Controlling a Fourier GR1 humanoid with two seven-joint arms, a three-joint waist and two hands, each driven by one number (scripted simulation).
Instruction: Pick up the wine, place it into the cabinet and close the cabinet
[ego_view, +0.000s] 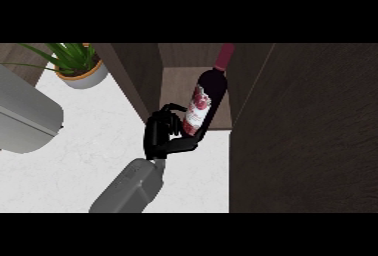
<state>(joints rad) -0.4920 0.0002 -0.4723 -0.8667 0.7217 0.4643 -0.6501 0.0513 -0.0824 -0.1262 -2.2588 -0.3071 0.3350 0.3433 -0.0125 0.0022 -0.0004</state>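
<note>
One hand (164, 134) shows in the head view, black, on a grey forearm that comes up from the lower edge near the middle. Which arm it belongs to cannot be told for certain from this view; noted as the right. The other hand is out of view.

Hand state: fingers and thumb curled round the lower body of the wine bottle (203, 102), holding it. The bottle's base is partly hidden behind the fingers. Bottle is dark, with a red and white label; print on the label cannot be read. It is tilted, its dark red neck leaning up and to the right, into the cabinet opening (177, 82). The top of the neck is cut off at the upper edge of the view.

Bottle position: at the mouth of the cabinet, over the front edge of the cabinet floor, near the far edge of the desk (88, 150). Whether its base touches the cabinet floor cannot be told.

Cabinet door (303, 130): a broad dark wood panel fills the right side, standing open just beside the bottle; its lower part is cut off.

Surroundings: a potted plant (77, 62) stands at the far left corner of the desk, beside the cabinet's left wall. A large grey rounded object (26, 117) sits at the left edge, partly cut off, not identifiable.
</note>
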